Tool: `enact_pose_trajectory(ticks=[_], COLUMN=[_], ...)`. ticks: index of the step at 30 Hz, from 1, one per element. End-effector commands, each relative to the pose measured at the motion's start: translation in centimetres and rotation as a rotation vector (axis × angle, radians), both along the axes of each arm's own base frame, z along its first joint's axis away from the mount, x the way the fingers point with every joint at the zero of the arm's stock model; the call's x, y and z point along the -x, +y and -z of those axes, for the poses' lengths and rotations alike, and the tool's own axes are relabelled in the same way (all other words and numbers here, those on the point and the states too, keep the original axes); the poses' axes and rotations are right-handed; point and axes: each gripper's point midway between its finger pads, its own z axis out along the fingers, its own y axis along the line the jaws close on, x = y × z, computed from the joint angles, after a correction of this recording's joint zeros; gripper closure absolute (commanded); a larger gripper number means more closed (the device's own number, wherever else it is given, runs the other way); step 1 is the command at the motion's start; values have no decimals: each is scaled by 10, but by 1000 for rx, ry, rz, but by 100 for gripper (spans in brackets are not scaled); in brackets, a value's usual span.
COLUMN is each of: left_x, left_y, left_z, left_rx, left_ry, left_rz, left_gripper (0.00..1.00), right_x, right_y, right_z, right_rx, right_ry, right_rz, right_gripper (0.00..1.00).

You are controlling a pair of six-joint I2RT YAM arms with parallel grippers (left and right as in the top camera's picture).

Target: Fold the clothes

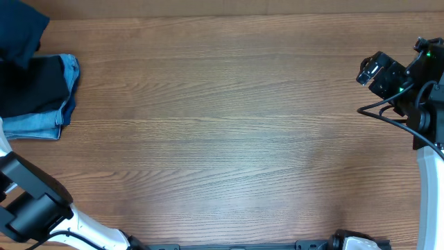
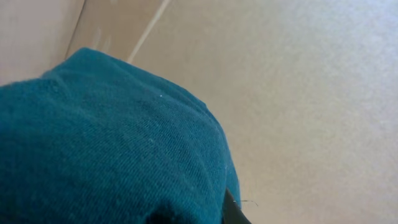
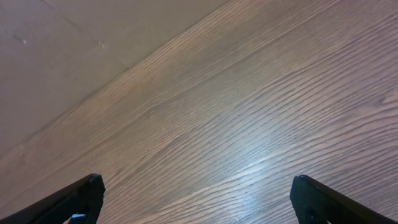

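Garments, far left of my brown wood-grain table (image 1: 229, 139): soft dark teal shirt (image 1: 21, 28), bunched up and pinched in my left gripper (image 2: 205, 216), whose jaws are closed on it; beside it, dark folded piece (image 1: 35, 87) lying on light blue denim piece (image 1: 41, 126). Far right: my right gripper (image 3: 196, 183), spread wide, holding nothing.

The left arm (image 1: 41, 208) is a white, tube-like link carrying boxy matte black joint housings. The right arm (image 1: 430, 187) has the same white link lower down and black housings above it. Two small green lights (image 1: 401, 89) glow on those housings, and thin black cables (image 1: 378, 112) loop along the side. A black camera block (image 1: 373, 69) with a pale face is mounted at its wrist. The right pincer (image 3: 199, 202) has two flat, matte black fingers (image 3: 74, 200) with squared tips.
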Motion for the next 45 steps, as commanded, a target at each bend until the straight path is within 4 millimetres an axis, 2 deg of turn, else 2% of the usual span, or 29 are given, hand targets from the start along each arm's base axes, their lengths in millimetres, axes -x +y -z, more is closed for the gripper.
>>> enact_pose_trajectory(ticks=[1, 7, 11, 14, 19, 23, 25, 28, 31, 34, 40, 45], left_x=[-5, 9, 28, 40, 68, 79, 79, 74, 66, 60, 54, 51], left_y=[0, -1, 12, 24, 55, 59, 55, 46, 34, 24, 22, 33], left_z=[24, 66, 89, 94, 95, 100, 104, 104, 98, 94, 90, 85], left_rx=[64, 56, 85, 102, 124, 118, 103, 109, 107, 101, -1, -61], left_ry=[54, 214, 312, 331, 330, 351, 372, 368, 336, 317, 307, 299], left_rz=[15, 21, -33, -60, -119, -113, -93, -64, 0, 41, 71, 31], left_gripper=[96, 96, 96, 96, 95, 91, 80, 70, 65, 64, 65, 76], right_x=[-1, -1, -1, -1, -1, -1, -1, -1, -1, -1, -1, -1], right_y=[-1, -1, -1, -1, -1, -2, -1, -1, -1, -2, -1, -1], right_z=[-9, -9, -9, -9, -9, -9, -9, -9, -9, -9, -9, -9], right_rx=[11, 11, 11, 11, 11, 12, 11, 11, 11, 12, 11, 11], right_ry=[-24, -24, -24, -23, -23, -23, -24, -23, -24, -23, -24, -23], right_rz=[0, 0, 0, 0, 0, 0, 0, 0, 0, 0, 0, 0], right_gripper=[0, 0, 0, 0, 0, 0, 0, 0, 0, 0, 0, 0])
